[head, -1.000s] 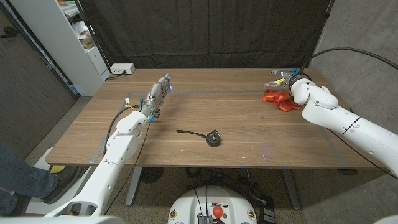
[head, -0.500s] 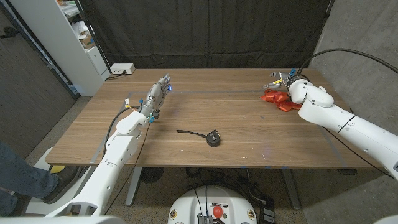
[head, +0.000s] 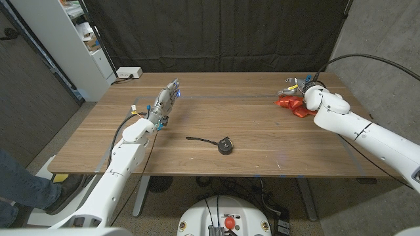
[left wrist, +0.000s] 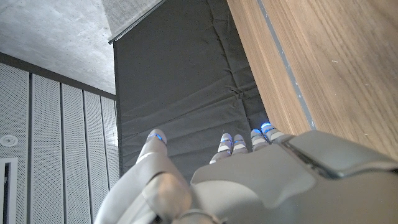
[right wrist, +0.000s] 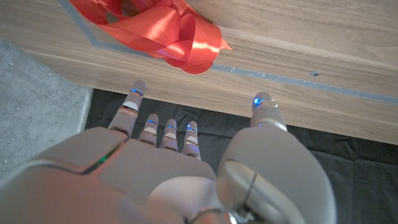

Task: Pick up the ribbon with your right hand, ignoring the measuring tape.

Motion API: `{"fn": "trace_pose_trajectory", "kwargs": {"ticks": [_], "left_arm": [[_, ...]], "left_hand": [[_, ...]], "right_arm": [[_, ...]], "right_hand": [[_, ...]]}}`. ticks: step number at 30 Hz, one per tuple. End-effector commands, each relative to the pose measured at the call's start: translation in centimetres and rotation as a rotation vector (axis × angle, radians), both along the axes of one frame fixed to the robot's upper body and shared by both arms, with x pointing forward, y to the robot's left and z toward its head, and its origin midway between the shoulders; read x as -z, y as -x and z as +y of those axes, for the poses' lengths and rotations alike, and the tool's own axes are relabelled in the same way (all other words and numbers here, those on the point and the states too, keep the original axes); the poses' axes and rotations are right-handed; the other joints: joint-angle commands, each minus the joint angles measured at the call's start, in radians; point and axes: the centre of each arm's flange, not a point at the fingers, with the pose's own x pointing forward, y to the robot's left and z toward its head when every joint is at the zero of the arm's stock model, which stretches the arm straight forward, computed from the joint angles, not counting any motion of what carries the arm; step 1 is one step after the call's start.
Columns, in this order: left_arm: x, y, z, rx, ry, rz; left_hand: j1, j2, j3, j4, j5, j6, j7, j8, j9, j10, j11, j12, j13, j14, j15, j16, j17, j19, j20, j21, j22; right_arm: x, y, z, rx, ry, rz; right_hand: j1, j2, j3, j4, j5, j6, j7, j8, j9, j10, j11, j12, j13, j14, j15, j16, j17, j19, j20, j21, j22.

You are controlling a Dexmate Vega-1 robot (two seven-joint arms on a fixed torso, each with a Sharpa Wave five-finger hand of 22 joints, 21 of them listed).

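Tabletop (head: 249,124) carries the task's things far apart: the red ribbon (head: 291,104) lies bunched near the far right corner, while the measuring tape (head: 224,145) sits well away at the middle, its dark strap trailing toward the robot's left. The right hand (head: 300,86) hovers at the ribbon's far side, fingers (right wrist: 166,134) spread and holding nothing; in the right wrist view the fingertips point past the loops rather than onto them. To do the reach well, the hand would probably need to come in over the bundle, settle the thumb on one side and the fingers on the other, then close on several loops together, since a single slack band could slip free. The ribbon looks light and springy, so a gentle, full closure should serve better than a pinch at the edge. The left hand (head: 167,99) hovers edge-on above the far left of the tabletop, fingers extended and empty.

From the head view the right forearm covers part of the ribbon, so its full spread is unclear. The fingertips do not touch the tabletop.
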Motion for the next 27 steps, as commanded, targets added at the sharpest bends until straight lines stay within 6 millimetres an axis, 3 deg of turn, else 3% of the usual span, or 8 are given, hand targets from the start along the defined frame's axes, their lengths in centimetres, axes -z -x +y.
{"fn": "trace_pose_trajectory", "kwargs": {"ticks": [1,21,27], "left_arm": [[0.3,0.0,0.1,-0.009,-0.005,0.012],[0.2,-0.2,-0.2,-0.011,-0.027,0.03],[0.3,-0.3,-0.1,-0.013,-0.029,0.034]], "left_hand": [[0.001,0.009,0.002,-0.009,-0.003,0.003,0.0,-0.001,0.002,-0.012,-0.006,-0.003,0.001,-0.078,0.006,-0.005,0.001,-0.168,0.006,-0.003,0.005],[0.001,0.012,0.002,-0.01,-0.003,0.005,0.001,0.0,0.002,-0.012,-0.006,-0.003,0.001,-0.08,0.008,-0.004,0.001,-0.17,0.009,-0.011,0.005],[0.001,0.012,0.002,-0.01,-0.003,0.007,0.001,0.0,0.002,-0.012,-0.008,-0.003,0.001,-0.08,0.007,-0.004,0.001,-0.169,0.01,-0.012,0.006]], "right_arm": [[1.0,-0.8,-0.1,0.001,-0.015,0.008],[2.2,-1.9,-0.8,0.011,-0.028,0.033],[2.4,-2.2,-0.9,0.015,-0.023,0.04]], "right_hand": [[0.004,-0.003,-0.004,0.003,0.007,0.005,0.0,0.003,0.005,0.006,0.004,0.001,0.003,-0.011,0.004,0.002,0.003,0.009,0.002,-0.007,0.002],[0.01,-0.002,-0.004,0.003,0.012,0.017,-0.003,0.007,0.005,0.012,0.0,0.004,0.003,-0.01,0.0,0.002,0.003,0.006,0.003,-0.013,0.001],[0.016,-0.001,-0.005,0.004,0.016,0.032,-0.001,0.012,0.005,0.013,-0.001,0.004,0.003,-0.041,-0.006,-0.009,0.003,-0.008,0.003,-0.025,-0.001]]}}
